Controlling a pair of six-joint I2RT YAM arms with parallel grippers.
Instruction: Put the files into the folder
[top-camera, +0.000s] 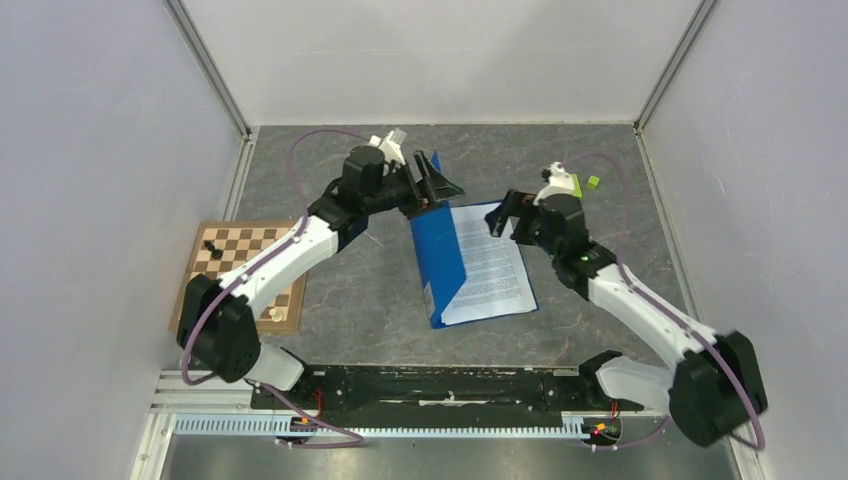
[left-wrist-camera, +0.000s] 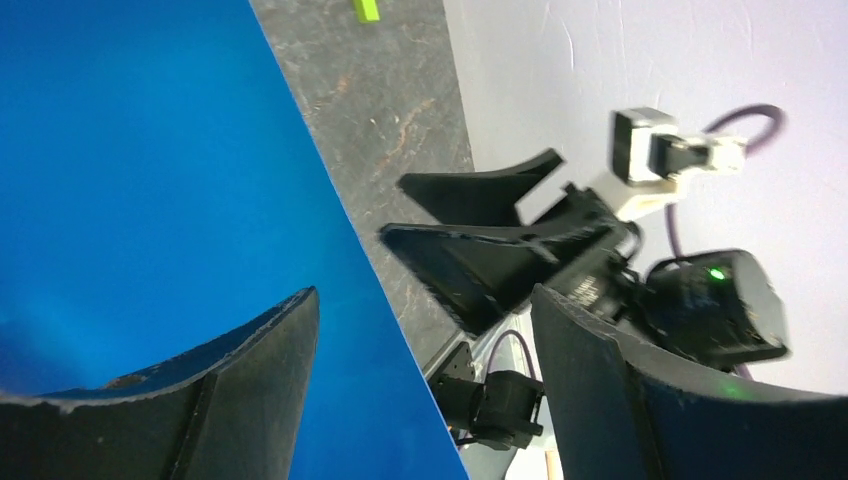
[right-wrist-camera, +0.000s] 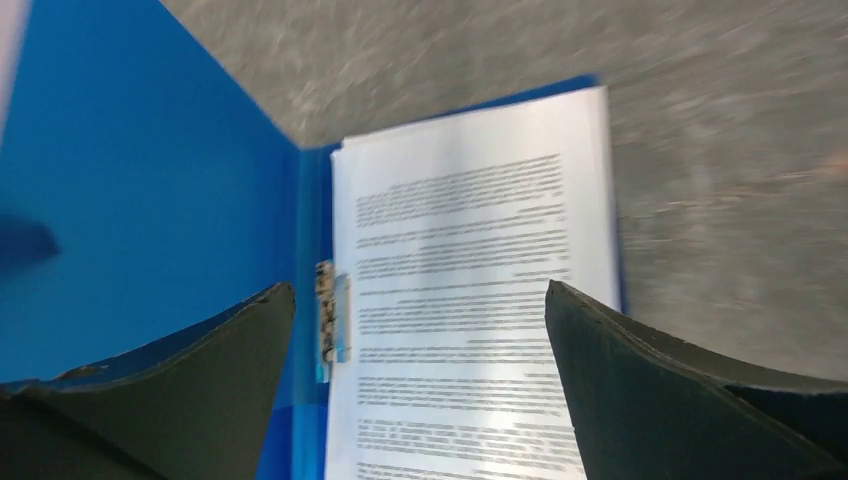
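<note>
The blue folder (top-camera: 440, 262) lies open mid-table, its left cover raised steeply. The files (top-camera: 495, 272), white printed sheets, lie flat on its right half. In the right wrist view the files (right-wrist-camera: 470, 300) sit beside the metal clip (right-wrist-camera: 330, 320) at the spine of the folder (right-wrist-camera: 150, 200). My right gripper (right-wrist-camera: 420, 288) hovers open above the sheets, holding nothing; in the top view the right gripper (top-camera: 505, 215) is at their far end. My left gripper (top-camera: 432, 182) is open at the raised cover's far top edge. The cover (left-wrist-camera: 150, 150) edge runs between the left gripper's (left-wrist-camera: 424, 292) wide jaws.
A wooden chessboard (top-camera: 245, 270) with a few pieces lies at the left by the wall. A small green block (top-camera: 593, 182) rests at the back right, also visible as a green block (left-wrist-camera: 367, 10) from the left wrist. Enclosure walls stand on three sides.
</note>
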